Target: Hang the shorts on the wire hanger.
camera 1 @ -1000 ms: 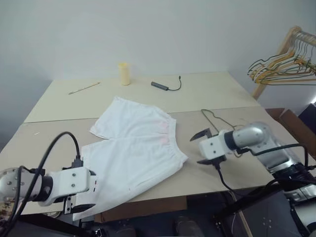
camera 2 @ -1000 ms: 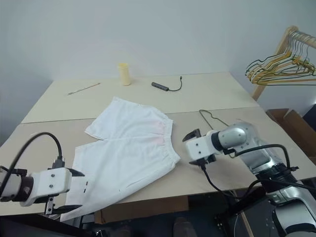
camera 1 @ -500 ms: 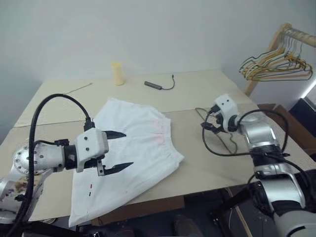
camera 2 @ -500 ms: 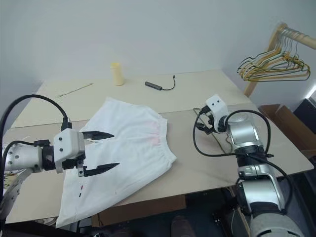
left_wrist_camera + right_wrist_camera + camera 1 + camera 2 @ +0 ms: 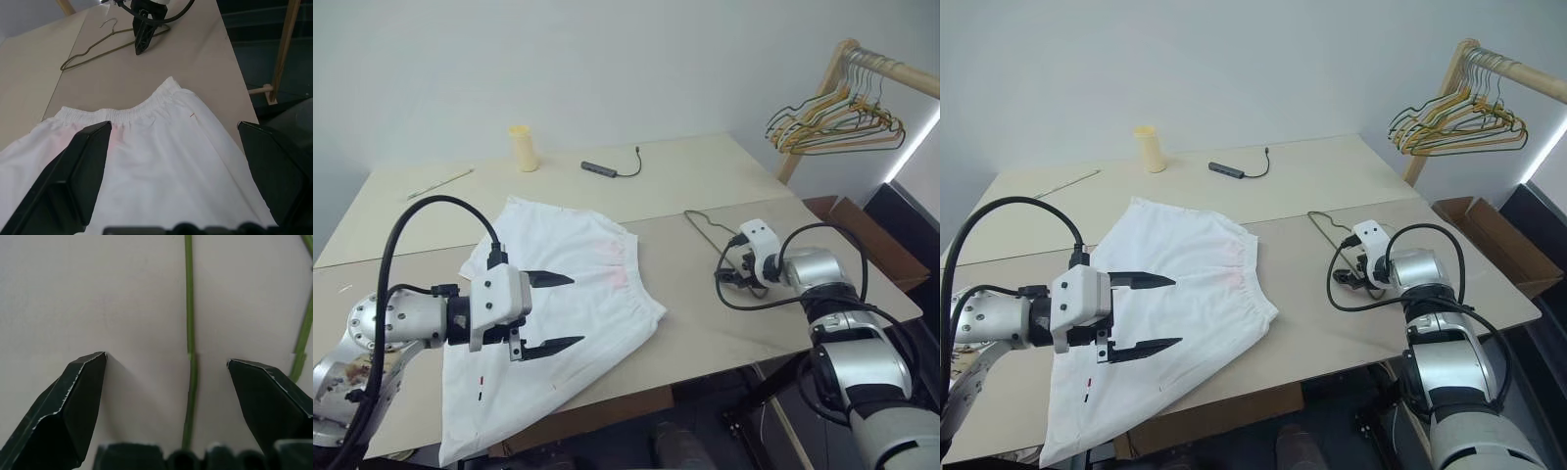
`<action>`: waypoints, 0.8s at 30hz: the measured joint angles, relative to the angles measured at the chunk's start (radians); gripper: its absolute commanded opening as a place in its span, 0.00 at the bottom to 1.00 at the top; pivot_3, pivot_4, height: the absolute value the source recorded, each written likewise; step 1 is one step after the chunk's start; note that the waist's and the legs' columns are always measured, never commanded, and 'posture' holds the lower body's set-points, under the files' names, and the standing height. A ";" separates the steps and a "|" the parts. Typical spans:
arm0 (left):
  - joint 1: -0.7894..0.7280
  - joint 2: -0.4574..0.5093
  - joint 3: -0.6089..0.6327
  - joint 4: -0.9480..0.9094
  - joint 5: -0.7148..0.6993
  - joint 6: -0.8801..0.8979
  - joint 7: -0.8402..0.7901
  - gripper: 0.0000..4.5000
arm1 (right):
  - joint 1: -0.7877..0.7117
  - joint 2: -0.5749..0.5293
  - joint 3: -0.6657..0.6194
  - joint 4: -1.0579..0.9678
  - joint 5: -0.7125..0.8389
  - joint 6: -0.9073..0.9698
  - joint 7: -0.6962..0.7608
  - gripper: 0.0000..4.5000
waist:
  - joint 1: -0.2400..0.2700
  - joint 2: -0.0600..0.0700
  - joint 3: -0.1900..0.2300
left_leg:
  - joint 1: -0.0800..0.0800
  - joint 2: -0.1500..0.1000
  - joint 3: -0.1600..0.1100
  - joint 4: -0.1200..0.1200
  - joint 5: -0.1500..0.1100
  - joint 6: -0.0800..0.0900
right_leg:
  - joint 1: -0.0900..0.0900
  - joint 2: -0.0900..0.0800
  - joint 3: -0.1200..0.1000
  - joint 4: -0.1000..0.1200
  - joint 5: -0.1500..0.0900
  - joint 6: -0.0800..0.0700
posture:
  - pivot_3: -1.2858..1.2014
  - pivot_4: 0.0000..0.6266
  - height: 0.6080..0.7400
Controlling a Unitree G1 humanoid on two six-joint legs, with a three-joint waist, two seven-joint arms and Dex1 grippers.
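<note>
The left pincer [image 5: 551, 311] hovers wide open over the shorts [image 5: 558, 323] spread on the desk [image 5: 705, 186]. The right pincer [image 5: 166, 364], also open, straddles the wire hanger [image 5: 190, 362], apparently without touching it.

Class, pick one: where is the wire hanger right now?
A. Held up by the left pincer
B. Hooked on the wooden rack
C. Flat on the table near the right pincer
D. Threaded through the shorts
C: the wire hanger lies flat on the table, a wire of it between the open right pincer's fingers, apart from the shorts.
</note>
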 measured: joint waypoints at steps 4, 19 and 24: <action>0.000 -0.001 0.000 0.001 -0.001 -0.018 0.006 1.00 | -0.024 0.000 0.015 0.037 -0.010 0.008 0.001 0.92 | 0.002 0.000 0.000 | 0.000 0.000 0.000 0.000 0.000 0.000 | 0.001 0.000 0.000 0.000 0.000 0.000 | 0.48 0.00 1.00; 0.004 -0.057 -0.018 0.008 0.002 -0.064 0.047 1.00 | -0.039 0.002 0.075 0.079 -0.074 -0.040 -0.061 0.01 | 0.014 -0.002 -0.002 | 0.005 0.000 -0.002 0.000 0.000 -0.001 | 0.009 0.000 -0.002 -0.002 -0.002 0.003 | 0.48 0.00 1.00; -0.001 -0.062 -0.044 0.035 0.046 -0.074 0.077 1.00 | -0.029 0.009 0.060 0.066 -0.078 -0.057 -0.127 0.01 | 0.017 -0.003 -0.003 | 0.005 -0.001 -0.002 0.000 0.000 -0.001 | 0.009 0.000 -0.002 -0.002 -0.002 0.003 | 0.48 0.00 1.00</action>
